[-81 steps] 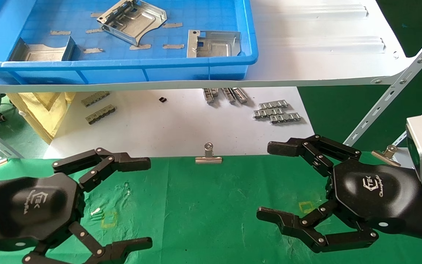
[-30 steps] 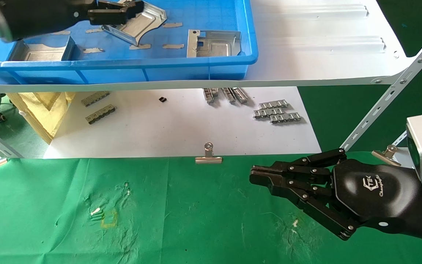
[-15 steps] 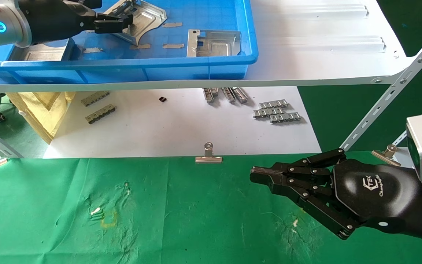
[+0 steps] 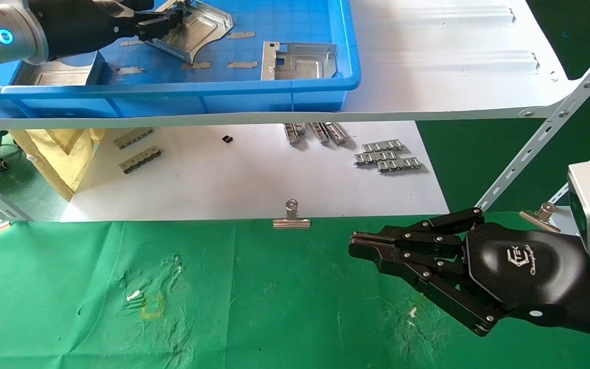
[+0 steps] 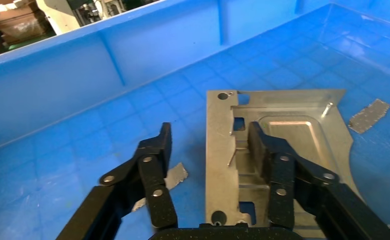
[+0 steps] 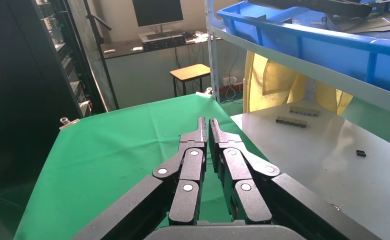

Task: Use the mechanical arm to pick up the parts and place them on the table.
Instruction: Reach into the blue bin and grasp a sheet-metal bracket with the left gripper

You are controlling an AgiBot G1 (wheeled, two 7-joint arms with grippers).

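My left gripper (image 4: 164,23) reaches into the blue tray (image 4: 172,92) on the shelf. It is open and straddles the edge flange of a silver-grey part (image 4: 203,25). In the left wrist view the gripper (image 5: 210,145) has one finger (image 5: 157,150) over the tray floor and the other on the part (image 5: 288,125). Two more parts lie in the tray, one at the right (image 4: 300,61) and one at the left (image 4: 57,74). My right gripper (image 4: 356,245) is shut and empty, well above the green table (image 4: 274,307); it also shows in the right wrist view (image 6: 206,125).
The tray stands on a white shelf board (image 4: 454,61) above a white sheet with small ridged strips (image 4: 387,156). A silver binder clip (image 4: 291,218) sits on the cloth's far edge. Slotted shelf struts (image 4: 546,133) run at the right. Tape scraps (image 4: 241,35) lie in the tray.
My left arm moved across from above the table into the tray, and its fingers have settled around the part's edge. My right gripper shut earlier and has since stayed still.
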